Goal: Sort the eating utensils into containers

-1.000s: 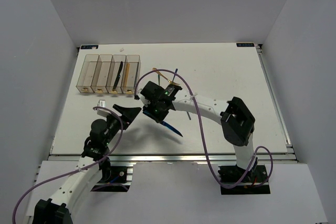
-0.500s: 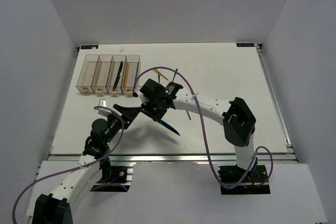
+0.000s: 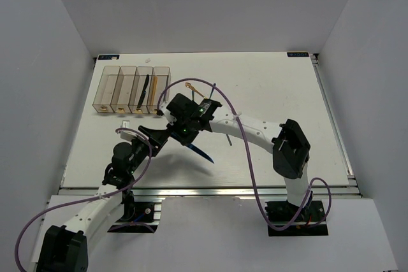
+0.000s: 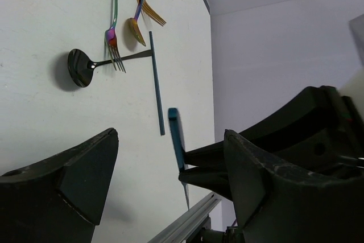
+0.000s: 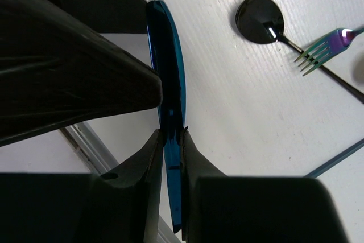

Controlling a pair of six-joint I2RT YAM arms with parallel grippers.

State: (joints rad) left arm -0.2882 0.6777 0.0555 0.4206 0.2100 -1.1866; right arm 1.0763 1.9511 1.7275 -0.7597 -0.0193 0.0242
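Your right fingers [image 5: 151, 160] pinch the blue knife [image 5: 170, 72] on a thin stretch of its length, and a good part of it stands out past the tips, so the hold looks narrow: a knock or a twist could pivot the knife or work it loose. Your left fingers [image 4: 79, 169] are spread wide with nothing between them. They sit just beside the right ones above the bench [image 3: 274, 93], with the knife's free end showing in their gap from the left wrist. This reads as a handover, and that is where it can go wrong. If the left fingers close off-line, they will push the knife aside instead of clamping it. If the right fingers let go before the left have a firm pinch, the knife falls. The two arms are also crowded together here, so a careless approach could bump one wrist against the other. Below and beyond, a black spoon [image 4: 79, 68], a fork [image 4: 114, 44] and a chopstick [image 4: 156, 83] lie crossed on the bench, and a dropped knife could scatter them. The bins [image 3: 108, 87] stand side by side at the back left. They are narrow, so a tilted knife could catch on a wall or land in the wrong one.
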